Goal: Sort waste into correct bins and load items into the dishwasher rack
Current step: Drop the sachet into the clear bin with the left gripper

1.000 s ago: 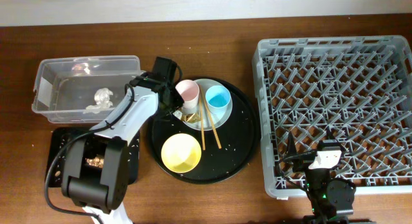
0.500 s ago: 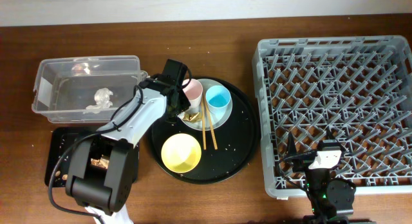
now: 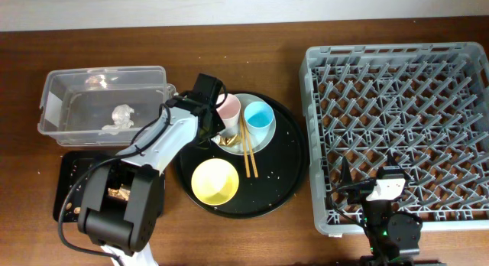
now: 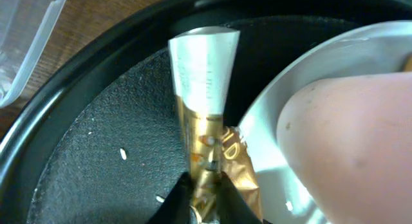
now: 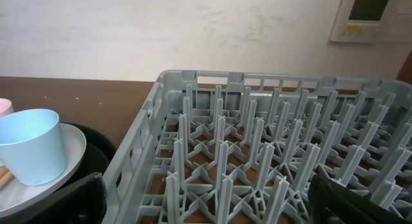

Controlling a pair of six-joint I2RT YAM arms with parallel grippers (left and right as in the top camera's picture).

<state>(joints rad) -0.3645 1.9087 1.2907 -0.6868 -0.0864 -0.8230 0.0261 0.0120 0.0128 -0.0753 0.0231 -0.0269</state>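
Wrapper (image 4: 207, 141) at the plate's (image 4: 360, 50) edge is clamped in the left gripper (image 4: 205, 197); the right gripper (image 5: 206, 201) stands open, empty.

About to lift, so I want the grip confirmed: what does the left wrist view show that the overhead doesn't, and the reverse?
Only left wrist: the left claw pinched shut on the gold wrapper, at the edge of the plate.
Only overhead: yellow bowl, light blue cup, chopsticks, flat black tray, dishwasher rack; the left arm covers that grip.
Both: pink cup, plate, round black tray, clear tub.
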